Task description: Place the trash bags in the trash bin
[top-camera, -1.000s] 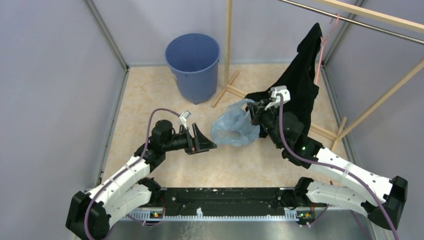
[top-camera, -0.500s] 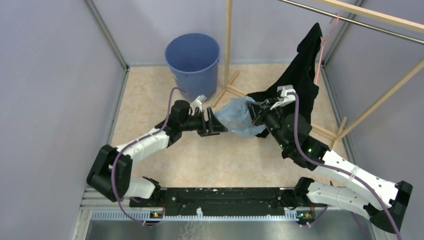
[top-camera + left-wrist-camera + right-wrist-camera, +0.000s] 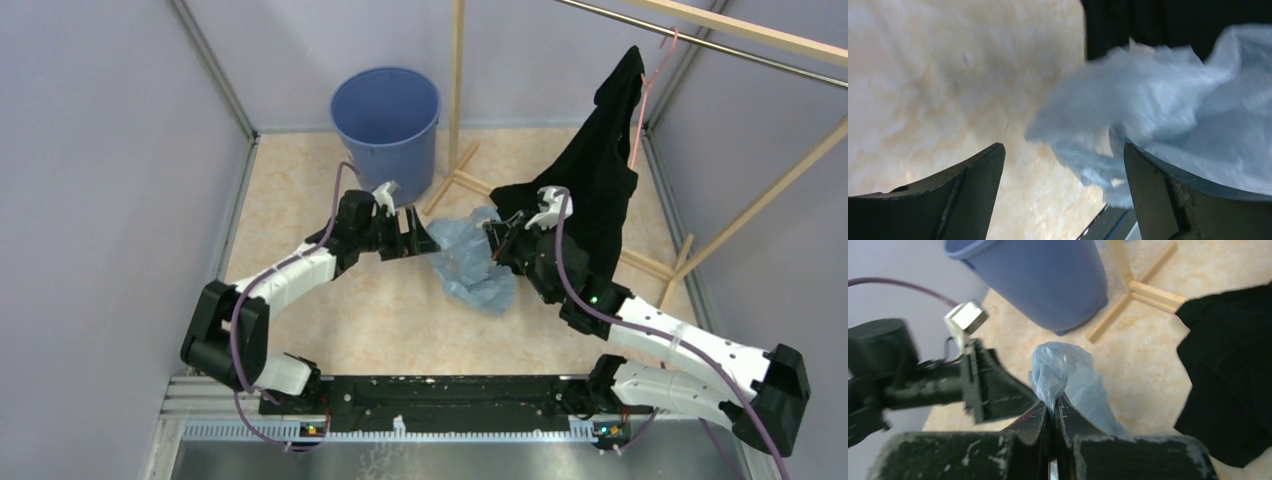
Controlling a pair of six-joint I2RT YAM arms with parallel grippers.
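The light-blue trash bag (image 3: 472, 260) hangs crumpled over the floor at the middle. My right gripper (image 3: 494, 238) is shut on its upper edge; the right wrist view shows the bag (image 3: 1058, 372) pinched between the closed jaws. My left gripper (image 3: 420, 238) is open just left of the bag, its jaws wide apart. In the left wrist view the bag (image 3: 1168, 110) fills the upper right, reaching between the fingers but not clamped. The blue trash bin (image 3: 385, 130) stands upright at the back, behind the left gripper; it also shows in the right wrist view (image 3: 1043, 280).
A black garment (image 3: 590, 170) on a pink hanger (image 3: 645, 90) hangs from a wooden rack at the right, touching the right arm. The rack's wooden post (image 3: 457, 90) and foot (image 3: 455, 178) stand right of the bin. Grey walls enclose the tan floor (image 3: 300, 190).
My left gripper has moved down and back towards the bag and bin. My right gripper has shifted left and lowered the bag, which now hangs longer towards the floor.
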